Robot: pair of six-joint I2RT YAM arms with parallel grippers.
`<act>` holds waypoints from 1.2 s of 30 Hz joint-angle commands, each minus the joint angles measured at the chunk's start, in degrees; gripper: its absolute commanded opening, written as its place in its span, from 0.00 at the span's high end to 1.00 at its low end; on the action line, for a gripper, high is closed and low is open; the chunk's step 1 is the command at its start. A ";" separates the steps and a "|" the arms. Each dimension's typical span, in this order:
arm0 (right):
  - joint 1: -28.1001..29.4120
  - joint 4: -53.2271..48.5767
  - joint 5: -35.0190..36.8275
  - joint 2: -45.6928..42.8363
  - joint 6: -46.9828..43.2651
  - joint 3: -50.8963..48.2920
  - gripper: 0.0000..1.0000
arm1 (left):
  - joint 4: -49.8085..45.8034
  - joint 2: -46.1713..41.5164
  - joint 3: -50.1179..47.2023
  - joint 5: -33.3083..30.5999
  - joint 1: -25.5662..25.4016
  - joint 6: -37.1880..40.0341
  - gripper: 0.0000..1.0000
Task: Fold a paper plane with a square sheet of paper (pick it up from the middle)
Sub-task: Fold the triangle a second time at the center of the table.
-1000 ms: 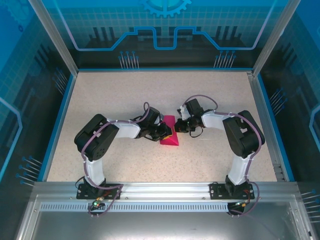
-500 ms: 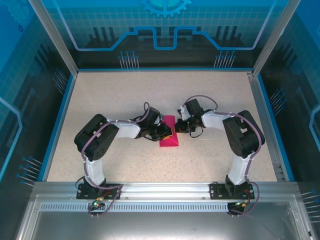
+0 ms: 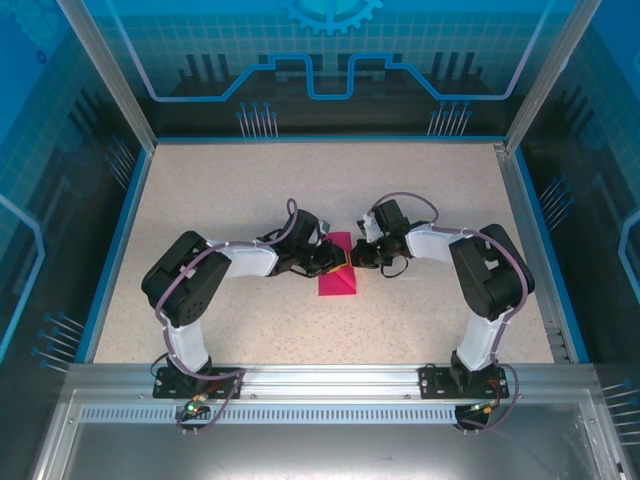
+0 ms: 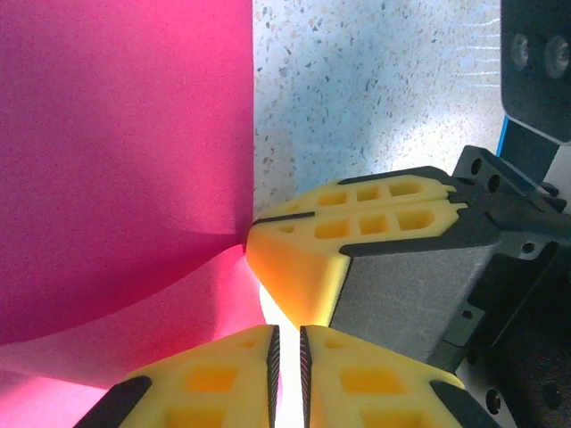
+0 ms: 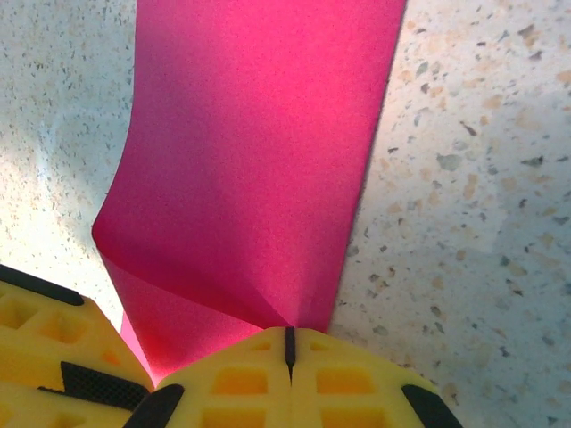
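Top external view: the pink sheet of paper (image 3: pixel 338 282), partly folded with a straight edge at 6 o'clock, lies at the middle of the tabletop (image 3: pixel 230 190). My left fingers (image 3: pixel 333 262) sit at its 9 o'clock edge, part open with mostly bright white showing in the gap, pinching nothing. My right fingers (image 3: pixel 358 254), at 2 o'clock, are pressed fully together on the edge where a crease starts. I judge the paper light, limp and easily torn. It is best held gently at an edge or fold.
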 commanded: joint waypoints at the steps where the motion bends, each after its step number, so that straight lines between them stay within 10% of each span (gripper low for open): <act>1: -0.03 -0.14 -1.47 -1.54 0.59 -0.97 0.97 | 0.16 -1.20 -0.79 1.00 -0.37 1.17 0.81; 36: -0.03 -0.57 -0.01 2.76 -0.06 2.81 0.97 | -3.87 3.20 1.08 -0.52 -0.44 1.77 0.83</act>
